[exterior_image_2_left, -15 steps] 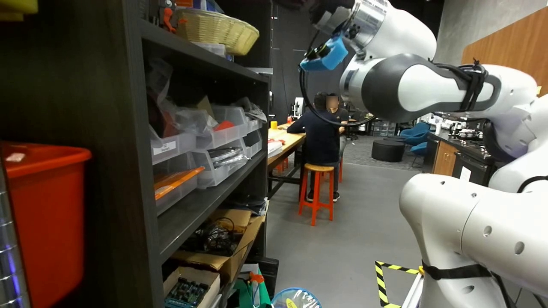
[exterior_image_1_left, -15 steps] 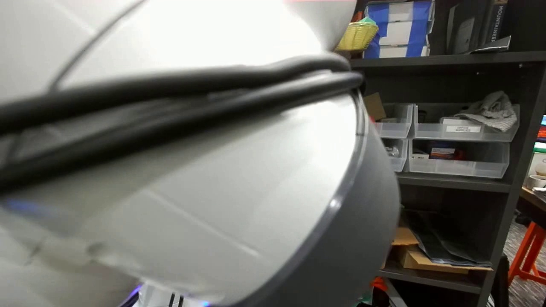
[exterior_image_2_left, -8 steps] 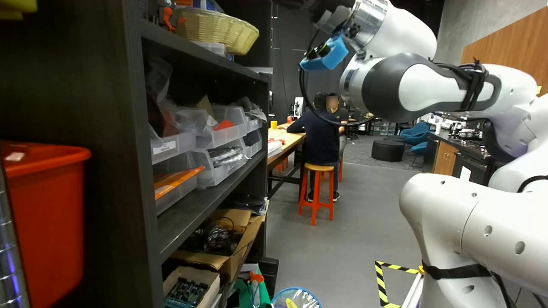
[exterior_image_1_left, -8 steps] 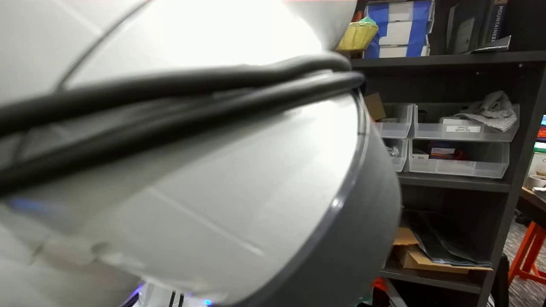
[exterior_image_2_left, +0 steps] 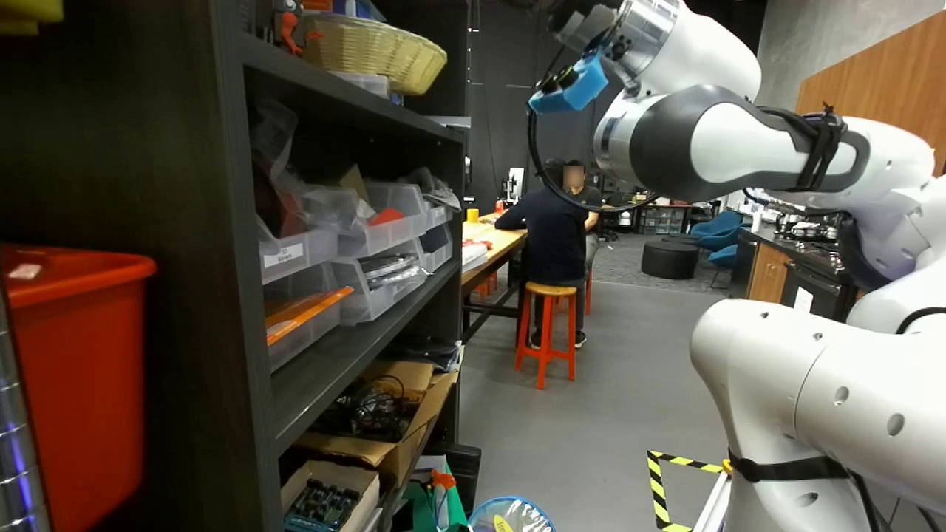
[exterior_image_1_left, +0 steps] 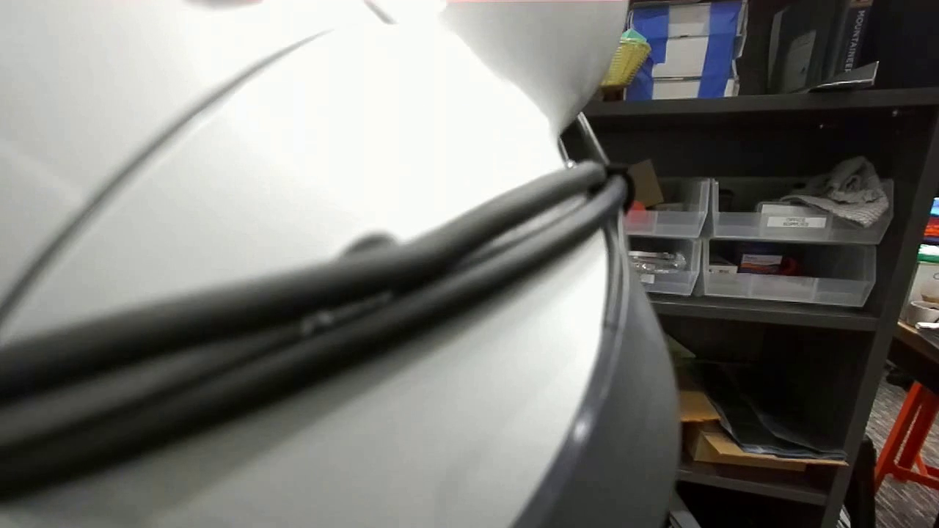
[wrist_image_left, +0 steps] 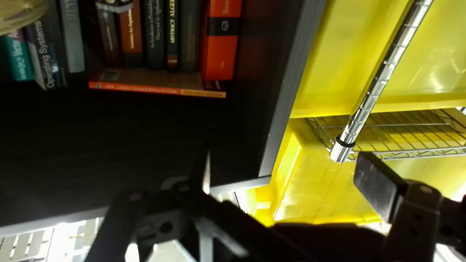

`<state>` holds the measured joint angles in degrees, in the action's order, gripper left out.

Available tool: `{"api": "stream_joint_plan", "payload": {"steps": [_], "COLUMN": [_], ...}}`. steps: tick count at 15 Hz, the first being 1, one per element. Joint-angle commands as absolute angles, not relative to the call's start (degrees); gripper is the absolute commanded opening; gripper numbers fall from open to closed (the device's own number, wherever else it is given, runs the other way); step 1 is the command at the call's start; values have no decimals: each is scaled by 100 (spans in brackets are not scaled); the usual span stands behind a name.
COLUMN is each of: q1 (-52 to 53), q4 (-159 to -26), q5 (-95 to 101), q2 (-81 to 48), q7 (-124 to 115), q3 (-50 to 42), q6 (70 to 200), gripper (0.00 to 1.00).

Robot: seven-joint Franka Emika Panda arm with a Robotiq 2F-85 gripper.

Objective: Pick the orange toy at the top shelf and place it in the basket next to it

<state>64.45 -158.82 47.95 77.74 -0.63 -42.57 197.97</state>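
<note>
Hanging in front of the bookcase [exterior_image_2_left: 238, 222], the gripper [wrist_image_left: 285, 167] has its fingers [wrist_image_left: 376, 185] spread wide apart, and in the wrist view the front edge of the bookcase's end panel [wrist_image_left: 292, 87] shows in the gap between them. In an exterior view, open air lies between the arm [exterior_image_2_left: 728, 144] and the bookcase, and a broad run of smooth grey floor [exterior_image_2_left: 628, 369] stretches alongside the bookcase to beyond its far end. The orange toy [exterior_image_2_left: 289, 31] is on the bookcase's top shelf [exterior_image_2_left: 281, 63], near its front edge and just beside the basket [exterior_image_2_left: 377, 55] — whether the two touch is hard to tell. Past the bookcase's far end, two people [exterior_image_2_left: 550, 236] are at a wooden table [exterior_image_2_left: 506, 235], with an orange-legged stool [exterior_image_2_left: 550, 290] below the one in dark clothes. Outside the bookcase's end panel are an orange tub [exterior_image_2_left: 81, 369] and, in the wrist view, yellow bins [wrist_image_left: 418, 80] and a wire rack [wrist_image_left: 404, 124]. The bookcase itself is dark board with a faint grain; its middle shelf [exterior_image_2_left: 318, 377] carries clear plastic bins [exterior_image_2_left: 392, 235], and lower in the bookcase sits a cardboard box [exterior_image_2_left: 425, 417] with an open flap. Books [wrist_image_left: 222, 47] with orange, teal and black spines are packed side by side inside the bookcase. The basket is pale yellow and woven, round like a bowl; the toy is thin and orange with a grey top. The arm has smooth white and dark grey shells — a light-blue bracket [exterior_image_2_left: 582, 87] juts from its wrist.
</note>
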Motion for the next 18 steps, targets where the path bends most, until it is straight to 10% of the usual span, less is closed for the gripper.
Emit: {"api": "stream_joint_plan", "payload": {"steps": [1,18], "q1": [6322,6422], "q4": [-15975,-15924], "q5": [4767,4827], "q2": [8202,8064], "q7": [280,357], "q3": [-4236,-4407], "q6": [19797,19867], "gripper": [100,100]}}
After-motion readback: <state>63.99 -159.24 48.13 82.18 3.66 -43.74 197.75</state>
